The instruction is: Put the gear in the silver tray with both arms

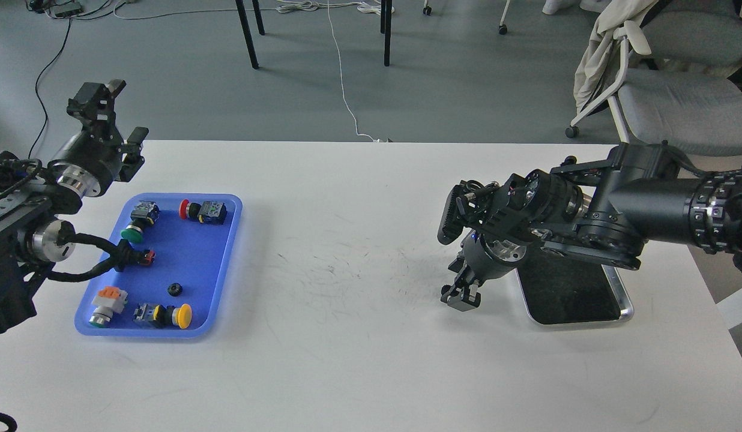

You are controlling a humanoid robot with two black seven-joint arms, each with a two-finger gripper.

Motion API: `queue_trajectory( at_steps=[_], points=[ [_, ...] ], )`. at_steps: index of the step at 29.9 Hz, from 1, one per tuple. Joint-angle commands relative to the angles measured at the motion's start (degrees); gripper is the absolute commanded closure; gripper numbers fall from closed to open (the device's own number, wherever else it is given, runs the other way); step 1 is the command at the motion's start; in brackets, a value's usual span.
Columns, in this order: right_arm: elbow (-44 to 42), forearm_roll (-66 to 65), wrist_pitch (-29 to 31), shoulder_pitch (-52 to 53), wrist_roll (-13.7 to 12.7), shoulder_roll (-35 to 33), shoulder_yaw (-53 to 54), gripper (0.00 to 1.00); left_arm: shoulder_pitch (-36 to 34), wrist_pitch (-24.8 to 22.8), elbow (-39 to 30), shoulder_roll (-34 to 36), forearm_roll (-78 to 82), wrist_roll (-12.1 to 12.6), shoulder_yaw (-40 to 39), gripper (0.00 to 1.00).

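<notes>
The gear (175, 289) is small and black and lies on the table at my right gripper's fingertips. The silver tray (625, 303) stands at the right; its dark bottom shows nothing in it, and my right arm covers its far part. My left gripper (123, 109) is open and empty, raised over the table's far left corner, beyond the blue tray. My right gripper (461, 298) points down just above the table, left of the silver tray. Its fingers are dark and cannot be told apart.
The blue tray holds several push-button switches with red (184, 209), green (131, 234) and yellow (182, 315) caps. A cable from my left arm (107, 258) hangs over the tray. An office chair (677, 102) stands beyond the table's far right corner.
</notes>
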Motion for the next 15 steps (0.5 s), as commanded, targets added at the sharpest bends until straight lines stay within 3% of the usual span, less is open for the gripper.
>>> queue_trajectory(
  at_steps=[1, 15],
  points=[
    [-0.04, -0.01, 0.52, 0.28, 0.0, 0.01, -0.34, 0.36, 0.3, 0.0, 0.0, 0.14, 0.07, 0.01, 0.01, 0.02],
    [0.14, 0.08, 0.79, 0.37, 0.0, 1.06, -0.16, 0.38, 1.18, -0.08, 0.0, 0.32, -0.02, 0.01, 0.01, 0.02]
  ],
)
